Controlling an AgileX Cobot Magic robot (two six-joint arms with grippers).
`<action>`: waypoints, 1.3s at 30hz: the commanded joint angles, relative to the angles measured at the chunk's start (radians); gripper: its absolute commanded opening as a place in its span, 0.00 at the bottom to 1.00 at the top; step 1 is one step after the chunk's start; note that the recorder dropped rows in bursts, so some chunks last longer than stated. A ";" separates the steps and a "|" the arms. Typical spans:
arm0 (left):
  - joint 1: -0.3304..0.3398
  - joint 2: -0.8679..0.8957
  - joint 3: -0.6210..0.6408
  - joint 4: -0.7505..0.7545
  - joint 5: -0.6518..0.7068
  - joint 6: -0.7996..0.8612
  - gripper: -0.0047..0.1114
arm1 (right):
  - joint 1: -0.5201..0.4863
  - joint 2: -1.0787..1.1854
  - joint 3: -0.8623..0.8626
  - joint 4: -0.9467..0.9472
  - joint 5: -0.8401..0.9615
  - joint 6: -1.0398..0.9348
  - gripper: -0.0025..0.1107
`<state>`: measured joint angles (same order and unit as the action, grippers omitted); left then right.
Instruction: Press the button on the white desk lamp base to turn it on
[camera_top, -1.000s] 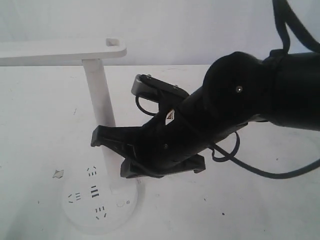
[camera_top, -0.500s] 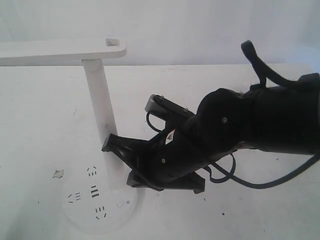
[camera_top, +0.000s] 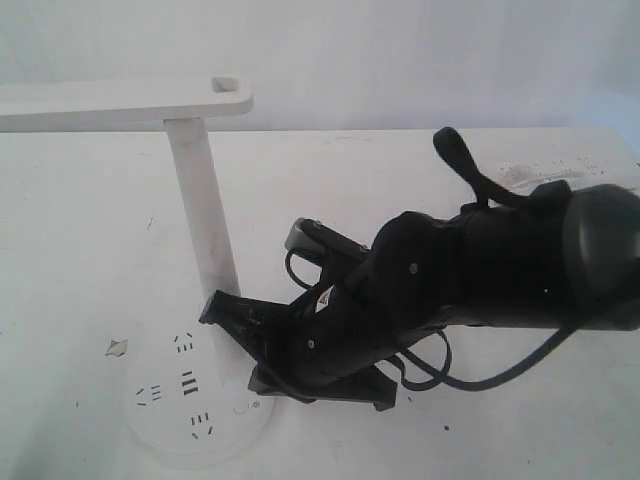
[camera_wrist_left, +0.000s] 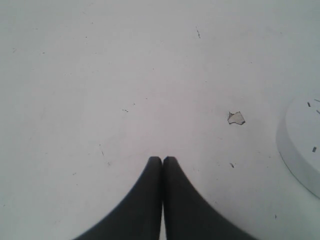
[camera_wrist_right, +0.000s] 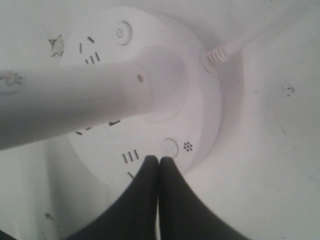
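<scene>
**Black gripper closed at the lamp's button**

White covers nearly the whole scene. In the exterior view the white desk lamp base (camera_top: 165, 440) sits at the lower left of the frame on a white table (camera_top: 450, 445). Its post (camera_top: 205, 220) rises to the flat lamp head (camera_top: 120, 105) at the upper left. Dark socket slots (camera_top: 188, 382) mark the top of the disc. The button (camera_top: 240, 407) lies on the disc's right part, close to the rim, with a tiny mark just beside it. A small grey scrap (camera_top: 117, 348) lies on the table just left of the base.

The right gripper (camera_top: 238, 340) reaches in from the right side of the frame, past the middle. It hangs low over the right edge of the base, beside the foot of the post.

In the right wrist view its two fingers (camera_wrist_right: 150, 185) are pressed together with nothing between them. Their tips point at the button and end just short of its grey ring. Whether they touch the disc cannot be told. A white cord (camera_wrist_right: 240, 42) enters the base's rim on the far side of the post.

The left gripper (camera_wrist_left: 162, 159) is also closed tip to tip and holds nothing. It hovers over bare table, with the scrap and the curved rim of the base near the edge of its view.
</scene>
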<state>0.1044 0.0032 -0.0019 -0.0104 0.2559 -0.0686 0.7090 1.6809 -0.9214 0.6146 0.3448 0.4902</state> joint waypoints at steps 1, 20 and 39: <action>-0.008 -0.003 0.002 -0.003 -0.005 -0.001 0.04 | 0.011 0.008 0.005 0.007 -0.041 -0.016 0.02; -0.008 -0.003 0.002 -0.003 -0.005 -0.001 0.04 | 0.037 0.076 0.005 0.069 -0.114 -0.014 0.02; -0.008 -0.003 0.002 -0.003 -0.005 -0.001 0.04 | 0.068 0.113 0.005 0.069 -0.146 0.058 0.02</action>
<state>0.1044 0.0032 -0.0019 -0.0104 0.2559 -0.0686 0.7580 1.7885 -0.9214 0.6817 0.2232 0.5384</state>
